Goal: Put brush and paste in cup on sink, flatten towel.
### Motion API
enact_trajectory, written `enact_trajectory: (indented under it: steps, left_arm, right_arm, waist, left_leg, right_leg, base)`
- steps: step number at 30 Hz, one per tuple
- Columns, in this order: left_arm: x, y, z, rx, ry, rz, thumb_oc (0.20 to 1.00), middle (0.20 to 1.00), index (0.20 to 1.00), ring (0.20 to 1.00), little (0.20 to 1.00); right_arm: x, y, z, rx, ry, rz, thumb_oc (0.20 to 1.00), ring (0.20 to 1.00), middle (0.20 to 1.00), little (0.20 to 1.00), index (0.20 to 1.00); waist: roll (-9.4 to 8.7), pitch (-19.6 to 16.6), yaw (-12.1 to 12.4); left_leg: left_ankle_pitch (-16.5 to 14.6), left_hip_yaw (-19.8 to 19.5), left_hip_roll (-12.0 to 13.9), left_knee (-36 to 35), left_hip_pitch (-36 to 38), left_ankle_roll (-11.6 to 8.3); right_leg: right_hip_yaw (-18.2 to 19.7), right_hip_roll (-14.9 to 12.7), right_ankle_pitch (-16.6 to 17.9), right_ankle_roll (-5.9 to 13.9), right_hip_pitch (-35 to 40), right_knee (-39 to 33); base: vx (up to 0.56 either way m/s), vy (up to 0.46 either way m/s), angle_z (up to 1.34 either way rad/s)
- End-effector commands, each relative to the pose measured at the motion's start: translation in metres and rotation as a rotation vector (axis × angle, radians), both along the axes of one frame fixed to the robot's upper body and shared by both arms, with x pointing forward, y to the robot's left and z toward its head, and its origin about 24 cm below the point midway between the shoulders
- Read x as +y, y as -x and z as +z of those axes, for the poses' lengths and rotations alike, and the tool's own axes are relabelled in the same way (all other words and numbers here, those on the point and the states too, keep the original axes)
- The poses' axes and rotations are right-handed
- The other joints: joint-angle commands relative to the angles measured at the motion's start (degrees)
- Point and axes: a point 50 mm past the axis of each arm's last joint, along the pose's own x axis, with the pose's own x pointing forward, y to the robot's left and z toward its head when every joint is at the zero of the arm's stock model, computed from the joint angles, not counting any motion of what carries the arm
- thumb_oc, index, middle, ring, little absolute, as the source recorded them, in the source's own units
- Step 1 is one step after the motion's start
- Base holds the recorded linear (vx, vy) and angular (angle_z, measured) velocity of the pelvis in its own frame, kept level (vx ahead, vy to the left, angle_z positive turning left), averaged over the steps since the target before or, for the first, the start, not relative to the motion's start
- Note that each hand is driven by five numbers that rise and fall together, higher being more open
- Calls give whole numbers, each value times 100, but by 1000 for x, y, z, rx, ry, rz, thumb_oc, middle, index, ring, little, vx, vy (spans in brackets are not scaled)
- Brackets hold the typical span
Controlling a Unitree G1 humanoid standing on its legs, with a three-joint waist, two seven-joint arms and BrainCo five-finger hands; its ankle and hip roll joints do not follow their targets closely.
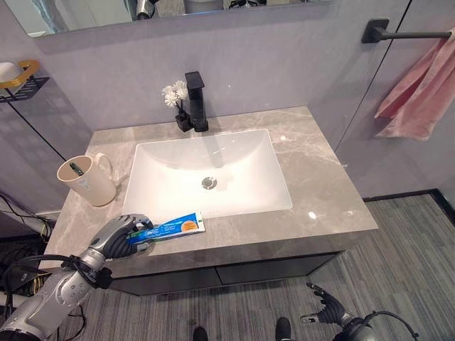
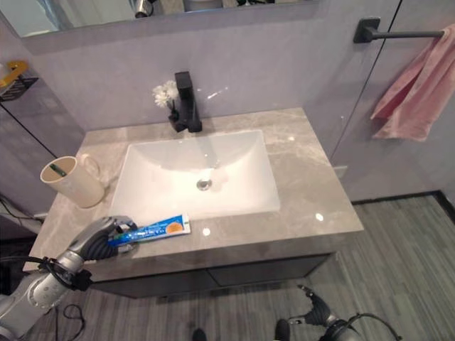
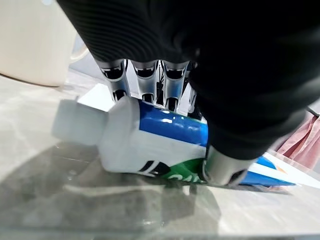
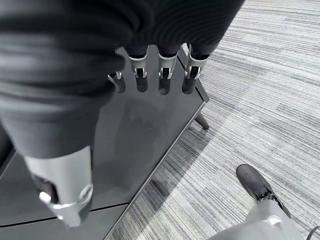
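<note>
Left hand curled round the cap end of the toothpaste tube, which lies on the table along the front edge of the sink. The cup, with a green-handled brush inside, stands just left of the sink. Step in hand: grasping the paste. Next move, by judgement: lift, carry to the cup, tip it in upright. Right hand hangs low with relaxed fingers. The pink towel hangs bunched on its rail.
</note>
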Motion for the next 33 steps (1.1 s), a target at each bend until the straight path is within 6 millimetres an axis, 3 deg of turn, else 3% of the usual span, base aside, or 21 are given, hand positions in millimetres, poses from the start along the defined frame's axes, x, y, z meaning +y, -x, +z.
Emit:
enact_trajectory:
  steps: [1, 3, 7, 14, 15, 16, 17, 20, 21, 25, 28, 30, 31, 33]
  left_arm:
    - [-12, 29, -54, 246, -146, -96, 482, 482, 482, 482, 482]
    - [-12, 29, -57, 247, -165, -98, 445, 445, 445, 445, 445]
    - [-11, 31, -66, 254, -187, -85, 200, 200, 200, 200, 200]
    - [-11, 24, -64, 200, -178, -55, 200, 200, 200, 200, 200]
    - [-12, 21, -58, 168, -172, -53, 200, 200, 200, 200, 200]
    - [-12, 21, -58, 167, -173, -53, 200, 200, 200, 200, 200]
    - [-11, 16, -47, 114, -169, -47, 200, 200, 200, 200, 200]
    - [-6, 8, -30, 24, -176, -17, 200, 200, 200, 200, 200]
    - [-6, 8, -29, 24, -176, -17, 200, 200, 200, 200, 200]
    - [4, -4, 4, -133, -194, 34, 200, 200, 200, 200, 200]
    - [6, -8, 17, -197, -202, 38, 200, 200, 200, 200, 200]
    - [8, -16, 43, -336, -219, 53, 200, 200, 200, 200, 200]
    - [7, -19, 52, -390, -215, 54, 200, 200, 200, 200, 200]
    - [8, -24, 73, -516, -210, 76, 200, 200, 200, 200, 200]
  right_arm:
    - [7, -31, 18, -149, 1, 72, 1000, 1000, 1000, 1000, 1000]
    - [7, -32, 20, -159, 3, 74, 1000, 1000, 1000, 1000, 1000]
    - [3, -28, 15, -146, 12, 35, 1000, 1000, 1000, 1000, 1000]
    - [-20, -4, -7, -49, 16, -245, 1000, 1000, 1000, 1000, 1000]
    - [-33, 16, -19, 25, 28, -406, 1000, 1000, 1000, 1000, 1000]
    - [-33, 15, -19, 24, 27, -407, 1000, 1000, 1000, 1000, 1000]
    - [-43, 37, -29, 101, 33, -571, 1000, 1000, 1000, 1000, 1000]
    - [-67, 66, -30, 135, 27, -889, 1000, 1000, 1000, 1000, 1000]
    - [-67, 65, -30, 134, 26, -890, 1000, 1000, 1000, 1000, 1000]
    - [-118, 75, -4, -61, 14, -1299, 1000, 1000, 1000, 1000, 1000]
    - [-129, 66, 6, -147, 15, -1334, 1000, 1000, 1000, 1000, 1000]
    - [-155, 38, 39, -366, 33, -1342, 1000, 1000, 1000, 1000, 1000]
    - [-162, 29, 52, -443, 42, -1329, 1000, 1000, 1000, 1000, 1000]
    - [-165, -8, 89, -673, 21, -1210, 1000, 1000, 1000, 1000, 1000]
  waist:
    - [-230, 278, -138]
    - [-243, 262, -143]
    - [-270, 214, -147]
    - [-269, 103, -166]
    - [-263, 56, -152]
    - [-267, 60, -150]
    - [-259, 13, -138]
    - [-264, -94, -150]
    - [-264, -90, -150]
    - [-279, -220, -168]
    - [-292, -270, -187]
    - [-307, -353, -218]
    - [-304, -365, -235]
    - [-296, -393, -288]
  left_leg:
    - [22, -114, 18, 51, 79, 44]
    - [12, -113, 27, 51, 93, 42]
    - [7, -108, 43, 51, 137, 28]
    - [36, -142, 58, 51, 150, 6]
    - [44, -163, 60, 51, 159, 9]
    - [43, -165, 61, 51, 160, 8]
    - [46, -198, 61, 51, 179, 11]
    - [47, -236, 59, 51, 202, 6]
    - [46, -238, 59, 51, 201, 5]
    - [47, -272, 64, 51, 208, -17]
    - [50, -270, 67, 51, 187, -26]
    - [44, -263, 68, 51, 177, -40]
    - [40, -265, 70, 51, 174, -42]
    - [0, -245, 80, 51, 213, -49]
  right_leg:
    - [8, -159, 66, 338, 322, 127]
    - [15, -151, 58, 335, 330, 128]
    - [31, -126, 55, 327, 375, 126]
    - [7, -106, 104, 316, 415, 168]
    - [-6, -103, 103, 309, 430, 212]
    - [-8, -103, 101, 309, 431, 214]
    - [-16, -100, 97, 297, 451, 270]
    - [-28, -89, 92, 291, 494, 284]
    - [-31, -88, 93, 290, 495, 281]
    - [-80, -97, 130, 307, 561, 220]
    - [-80, -105, 162, 317, 555, 184]
    - [-65, -110, 177, 322, 557, 130]
    - [-55, -112, 182, 323, 555, 121]
    - [-31, -104, 156, 327, 576, 121]
  base:
    - [0, 0, 0]
    - [0, 0, 0]
    - [0, 0, 0]
    - [0, 0, 0]
    - [0, 0, 0]
    - [0, 0, 0]
    - [0, 0, 0]
    - [-3, -5, 1]
    - [0, 0, 0]
    - [0, 0, 0]
    - [-8, -2, 1]
    - [0, 0, 0]
    - [0, 0, 0]
    - [-6, 1, -2]
